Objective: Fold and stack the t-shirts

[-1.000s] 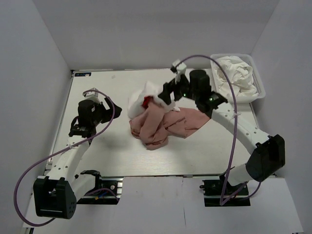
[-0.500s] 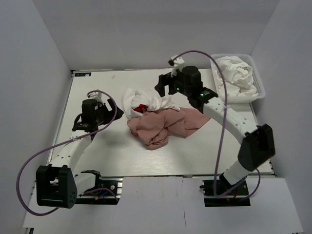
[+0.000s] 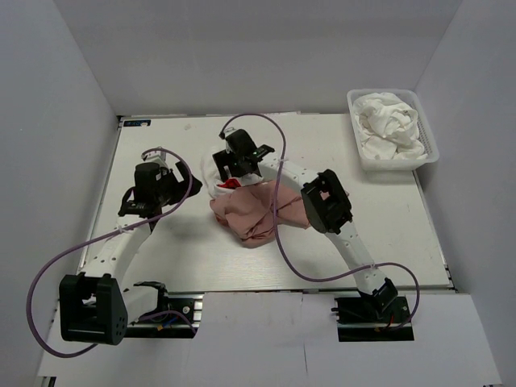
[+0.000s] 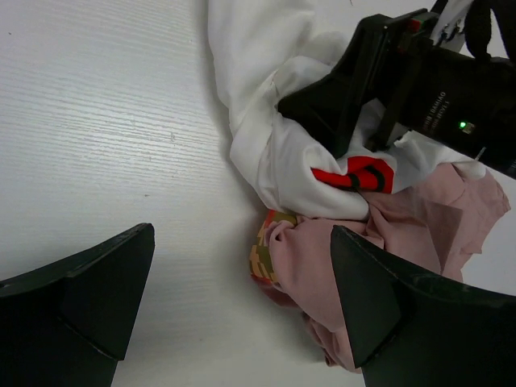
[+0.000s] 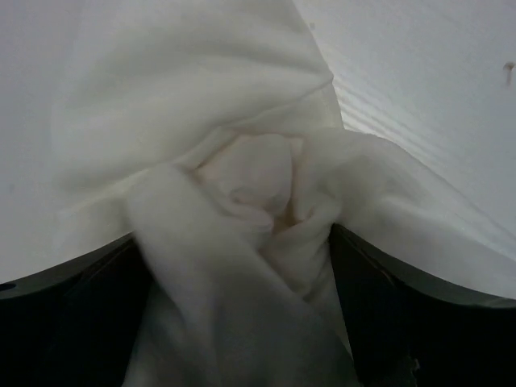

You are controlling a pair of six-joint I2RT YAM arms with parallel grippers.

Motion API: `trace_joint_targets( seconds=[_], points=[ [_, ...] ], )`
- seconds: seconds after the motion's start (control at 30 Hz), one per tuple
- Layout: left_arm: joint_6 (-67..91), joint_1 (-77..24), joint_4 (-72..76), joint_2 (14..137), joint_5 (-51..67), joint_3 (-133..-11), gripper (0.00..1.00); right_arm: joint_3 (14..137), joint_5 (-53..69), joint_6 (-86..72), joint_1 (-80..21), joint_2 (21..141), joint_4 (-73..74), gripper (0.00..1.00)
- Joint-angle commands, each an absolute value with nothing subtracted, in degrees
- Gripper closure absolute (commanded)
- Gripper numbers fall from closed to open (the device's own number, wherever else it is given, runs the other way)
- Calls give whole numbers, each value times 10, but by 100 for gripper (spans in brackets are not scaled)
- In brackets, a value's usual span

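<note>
The right gripper [image 3: 235, 164] is seen reaching far across the table [image 3: 403, 218] and is planted on the white t-shirt [image 4: 262, 137], the one marked by a red patch [image 4: 355, 174]. In the right wrist view its fingers [image 5: 72, 322] are spread wide at either edge, and a knot of white cloth is bunched in the gap between them. The jaws are judged wide open, pressed into the fabric with nothing yet pinched. The pink t-shirt [image 3: 258, 211] is crumpled just nearer the arm bases, touching the white one and partly tucked under it. More white shirts [image 3: 389, 121] are heaped in the basket [image 3: 397, 164], well apart at the far right. The left gripper [image 4: 242, 234] is held off to the left above bare table, jaws fully apart and empty. The heap lies ahead of it and off to its right. No clean long axis can be read on either shirt, since both are rumpled. The white shirt sits directly between the right jaws, so the right arm is plainly the nearer. A straight close there would be expected to take a thick bundle and not a single edge.
</note>
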State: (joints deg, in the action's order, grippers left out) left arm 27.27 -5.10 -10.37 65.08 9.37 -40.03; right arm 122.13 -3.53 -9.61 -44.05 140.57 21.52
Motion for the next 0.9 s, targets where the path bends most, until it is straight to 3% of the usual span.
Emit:
trace_joint_targets(
  seconds=[0.0,0.1,0.13,0.2,0.23,0.27,0.43,0.57,0.67,0.87],
  points=[
    [272,-49,-109,628,81,-417,0,1235,-64,-120,-437,1432,276,10],
    [272,-49,-109,628,81,-417,0,1227,-28,-119,-439,1452,265,10],
    [272,-49,-109,628,81,-417,0,1229,-14,-117,-440,1455,261,19],
    [272,-49,-109,628,81,-417,0,1230,12,-112,-443,1458,257,47],
    [272,-49,-109,628,81,-417,0,1232,17,-106,-441,1456,253,81],
    [272,-49,-109,628,81,-417,0,1237,39,-99,-443,1453,252,100],
    [272,-49,-109,622,81,-417,0,1218,41,-46,-436,1322,227,100],
    [272,-49,-109,622,81,-417,0,1112,3,-11,-432,1134,51,100],
    [272,-49,-104,622,81,-411,0,1092,-67,14,-430,1060,19,100],
    [277,-49,-104,635,86,-417,0,1082,-327,78,-412,983,-36,100]
  ],
)
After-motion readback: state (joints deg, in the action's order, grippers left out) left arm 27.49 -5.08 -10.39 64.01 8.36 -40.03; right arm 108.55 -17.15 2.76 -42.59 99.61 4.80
